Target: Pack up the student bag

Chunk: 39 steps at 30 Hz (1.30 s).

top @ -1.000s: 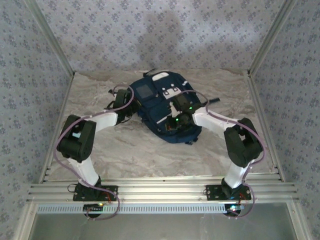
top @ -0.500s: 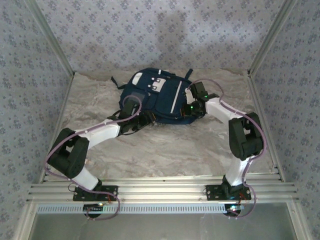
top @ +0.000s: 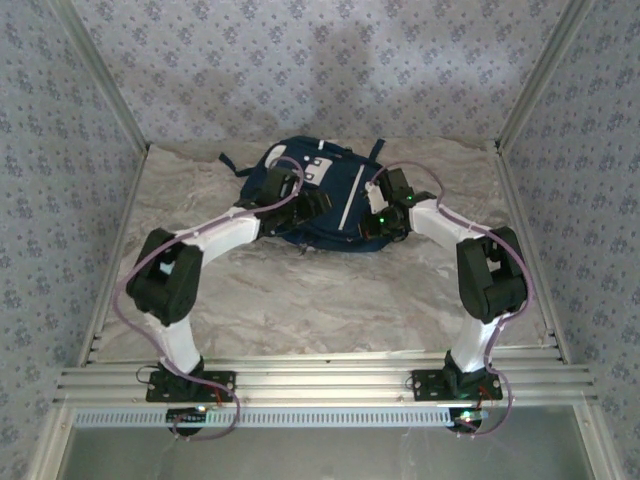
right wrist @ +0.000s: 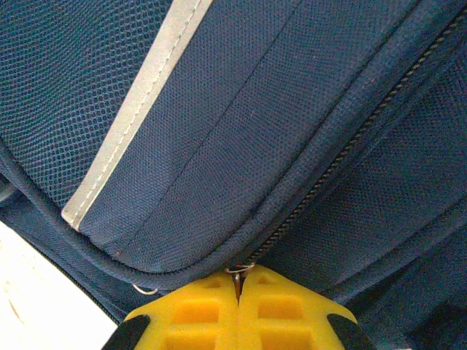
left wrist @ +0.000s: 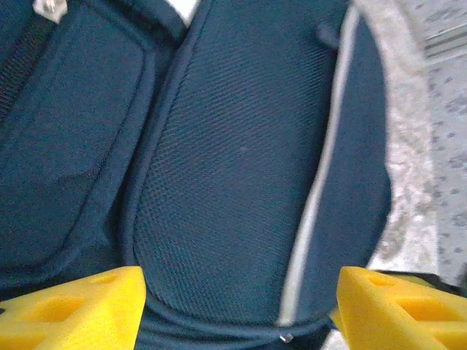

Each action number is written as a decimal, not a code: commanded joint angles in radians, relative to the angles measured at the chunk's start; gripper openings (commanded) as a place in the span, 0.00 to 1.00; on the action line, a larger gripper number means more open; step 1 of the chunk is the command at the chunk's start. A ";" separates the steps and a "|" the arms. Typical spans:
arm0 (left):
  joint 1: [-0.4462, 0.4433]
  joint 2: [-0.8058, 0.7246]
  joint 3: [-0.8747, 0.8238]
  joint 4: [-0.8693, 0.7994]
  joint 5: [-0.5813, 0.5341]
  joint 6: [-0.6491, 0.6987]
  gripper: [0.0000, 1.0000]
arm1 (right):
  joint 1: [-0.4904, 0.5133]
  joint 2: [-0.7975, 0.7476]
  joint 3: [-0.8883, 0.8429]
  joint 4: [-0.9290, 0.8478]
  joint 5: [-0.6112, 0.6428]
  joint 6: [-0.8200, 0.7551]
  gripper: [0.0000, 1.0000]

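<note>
The student bag (top: 335, 190), navy with a white stripe (top: 348, 205), lies at the back middle of the table. My left gripper (top: 310, 206) hovers over its front panel, jaws wide apart with nothing between them. In the left wrist view its yellow fingertips (left wrist: 87, 306) frame the bag's mesh panel (left wrist: 233, 160) and the stripe (left wrist: 321, 189). My right gripper (top: 373, 230) sits at the bag's right edge. Its yellow jaws (right wrist: 238, 283) are pressed together on the metal zipper pull (right wrist: 238, 270) at the end of a closed zipper (right wrist: 343, 157).
The marble-patterned table (top: 300, 300) is walled by patterned panels on three sides, with metal rails (top: 320, 385) along the near edge. A dark strap (top: 232, 165) trails from the bag's left side.
The bag has shifted from the table's middle toward the back and turned. My left gripper has opened and moved up over the bag. The right gripper stayed shut at the zipper.
</note>
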 commanded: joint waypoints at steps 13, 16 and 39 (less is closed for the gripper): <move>-0.030 0.309 0.021 0.236 0.012 -0.086 0.67 | 0.127 -0.079 -0.149 -0.060 0.041 0.083 0.00; -0.035 0.292 -0.014 0.274 -0.014 -0.102 0.67 | 0.192 -0.100 -0.158 -0.043 0.058 0.123 0.00; -0.045 0.193 -0.152 0.338 -0.032 -0.153 0.68 | 0.251 0.046 -0.010 0.153 -0.286 0.195 0.00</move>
